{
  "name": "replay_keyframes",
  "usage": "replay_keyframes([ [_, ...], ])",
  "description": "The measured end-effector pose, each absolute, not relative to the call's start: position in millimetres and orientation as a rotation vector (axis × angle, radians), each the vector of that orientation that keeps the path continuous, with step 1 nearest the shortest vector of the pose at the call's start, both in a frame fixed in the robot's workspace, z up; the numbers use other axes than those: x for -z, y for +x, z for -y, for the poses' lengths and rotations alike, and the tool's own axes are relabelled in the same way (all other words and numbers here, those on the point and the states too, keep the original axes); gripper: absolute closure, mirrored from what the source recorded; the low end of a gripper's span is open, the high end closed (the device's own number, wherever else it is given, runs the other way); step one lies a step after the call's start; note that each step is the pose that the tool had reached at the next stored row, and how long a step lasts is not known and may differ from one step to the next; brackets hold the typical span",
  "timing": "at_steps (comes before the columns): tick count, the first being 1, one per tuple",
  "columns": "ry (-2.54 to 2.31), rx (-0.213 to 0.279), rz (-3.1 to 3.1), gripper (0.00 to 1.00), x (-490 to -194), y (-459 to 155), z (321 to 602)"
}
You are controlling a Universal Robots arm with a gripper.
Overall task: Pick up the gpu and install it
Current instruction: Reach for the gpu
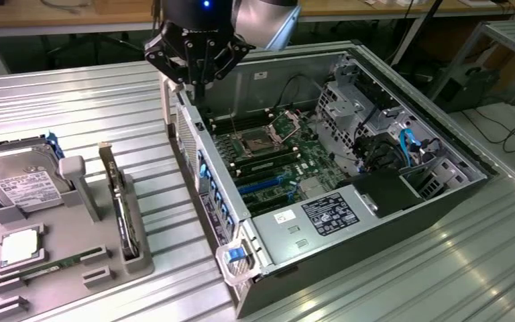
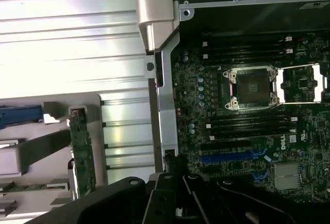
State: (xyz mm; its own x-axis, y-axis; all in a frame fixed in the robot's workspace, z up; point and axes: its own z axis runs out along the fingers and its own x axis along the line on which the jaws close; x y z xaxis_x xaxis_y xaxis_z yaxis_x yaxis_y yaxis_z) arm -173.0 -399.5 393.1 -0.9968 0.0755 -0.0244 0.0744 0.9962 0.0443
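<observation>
Gpu [image 1: 120,201] well apart from end effector [image 1: 198,82]

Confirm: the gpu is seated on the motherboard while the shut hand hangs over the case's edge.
Wrong: the exterior view shows the gpu standing on edge in the grey holder outside the case. The shut hand does hang over the case's edge.

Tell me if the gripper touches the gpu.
Apart. The exterior view shows the gripper over the case rim, while the gpu stands in the gray holder, bare table between them.
</observation>
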Motion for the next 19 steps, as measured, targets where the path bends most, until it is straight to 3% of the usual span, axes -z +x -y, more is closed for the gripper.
replay_keyframes([
  [19,0.116,-0.068,-3.113,0.89,-392.4,-217.4,400.6],
])
